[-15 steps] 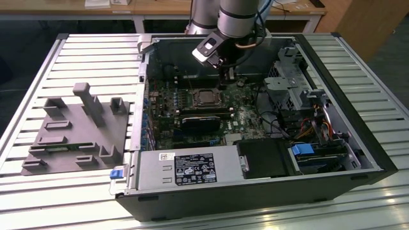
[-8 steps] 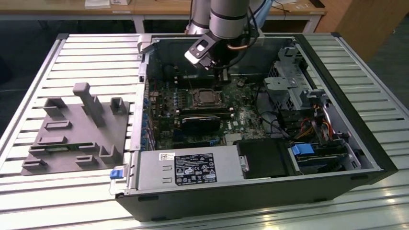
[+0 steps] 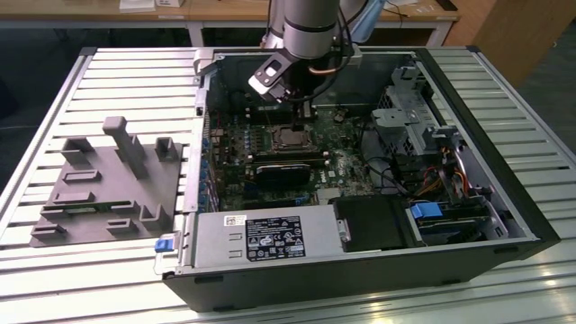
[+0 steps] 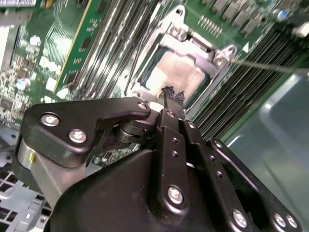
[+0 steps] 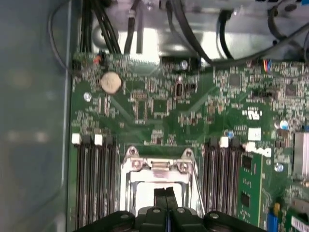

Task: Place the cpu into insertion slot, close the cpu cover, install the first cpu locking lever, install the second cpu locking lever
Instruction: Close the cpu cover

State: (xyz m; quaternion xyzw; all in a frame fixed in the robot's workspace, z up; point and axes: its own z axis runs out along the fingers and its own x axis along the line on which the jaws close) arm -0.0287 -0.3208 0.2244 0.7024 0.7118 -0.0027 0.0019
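Silvery-tan metal marks the cpu (image 4: 174,72), seated in the insertion slot (image 3: 290,138) on the green motherboard (image 5: 154,96), and you can see the cpu cover (image 4: 207,52) lying flat over the insertion slot with the chip's top showing through its square window. Your gripper (image 4: 173,94) hangs right above the insertion slot, its two black fingers (image 5: 161,195) pressed together with nothing between them; you cannot tell whether the tips touch the metal. A thin wire lever (image 4: 270,65) runs out from one corner of the insertion slot, across the memory slots (image 5: 94,183) flanking it.
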